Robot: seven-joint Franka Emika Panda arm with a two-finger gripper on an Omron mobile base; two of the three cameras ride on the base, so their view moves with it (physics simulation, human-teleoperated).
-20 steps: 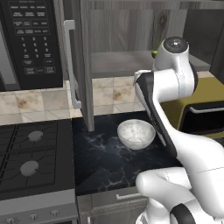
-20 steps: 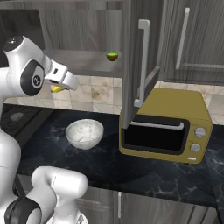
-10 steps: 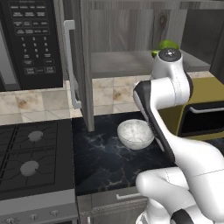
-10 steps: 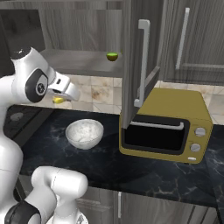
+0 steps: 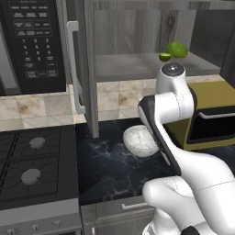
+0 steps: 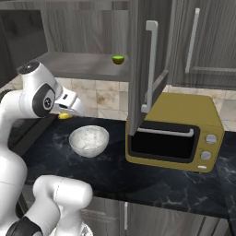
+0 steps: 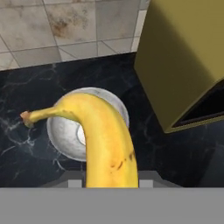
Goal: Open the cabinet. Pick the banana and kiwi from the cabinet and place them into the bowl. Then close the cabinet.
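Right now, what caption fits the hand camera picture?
The hand holds the banana above the white bowl, beside the mustard toaster oven.

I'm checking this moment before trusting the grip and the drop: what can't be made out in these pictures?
- Gripper: the fingertips are hidden behind the banana in the hand view, so the contact is unseen.
- Bowl: the banana covers its middle in the hand view; in the left base view the arm hides its right side.
- Kiwi: too small in the right base view to tell its skin.
- Banana: in the right base view the arm hides all but a yellow tip.
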